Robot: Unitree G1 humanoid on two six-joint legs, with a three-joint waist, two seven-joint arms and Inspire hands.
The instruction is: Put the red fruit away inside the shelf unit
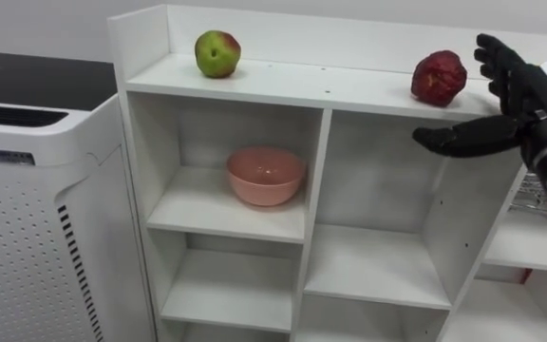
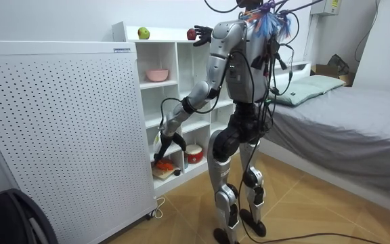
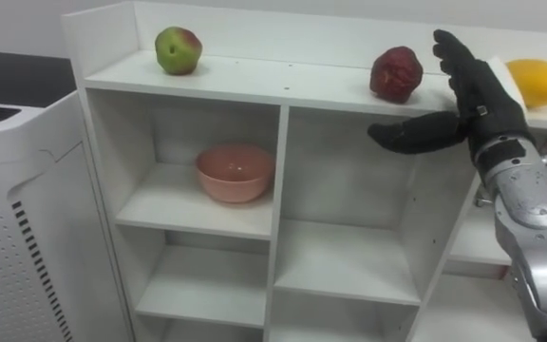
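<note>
Left eye view: shows the right hand [image 1: 518, 95] spread wide and empty, just right of a red apple [image 1: 439, 77] on top of the closet [image 1: 330, 87]; puts a green apple [image 1: 217, 53] far to the hand's left and a pink bowl [image 1: 265, 175] below-left.

Right eye view: reveals a yellow fruit [image 3: 539, 82] partly hidden behind the hand.

Room view: places the left hand [image 2: 162, 150] low before the closet, grip impossible to tell.
</note>
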